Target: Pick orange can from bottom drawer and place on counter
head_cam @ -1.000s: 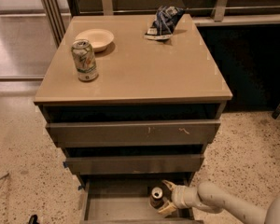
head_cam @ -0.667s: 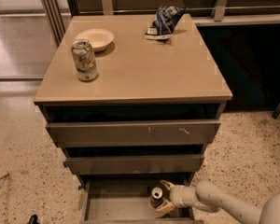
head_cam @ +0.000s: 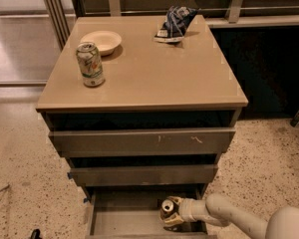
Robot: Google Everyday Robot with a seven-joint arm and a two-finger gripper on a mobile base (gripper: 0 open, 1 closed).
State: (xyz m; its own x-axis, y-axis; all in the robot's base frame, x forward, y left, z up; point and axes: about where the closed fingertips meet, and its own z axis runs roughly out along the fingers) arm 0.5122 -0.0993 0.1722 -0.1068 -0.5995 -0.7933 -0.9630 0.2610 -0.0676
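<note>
The orange can [head_cam: 167, 207] stands upright inside the open bottom drawer [head_cam: 127, 222], at its right side, silver top showing. My gripper [head_cam: 172, 213] reaches in from the lower right on a white arm and its fingers [head_cam: 175, 222] close around the can's body. The tan counter [head_cam: 149, 68] is the top of the cabinet, well above the gripper.
On the counter stand a pale green-and-white can [head_cam: 90, 64] at the left, a cream bowl [head_cam: 101, 41] behind it, and a dark crumpled bag [head_cam: 175, 23] at the back right. Two upper drawers [head_cam: 142, 141] jut out over the bottom drawer. Speckled floor surrounds the cabinet.
The gripper and the orange can stay in nearly the same place in the bottom drawer; the arm has shifted only slightly.
</note>
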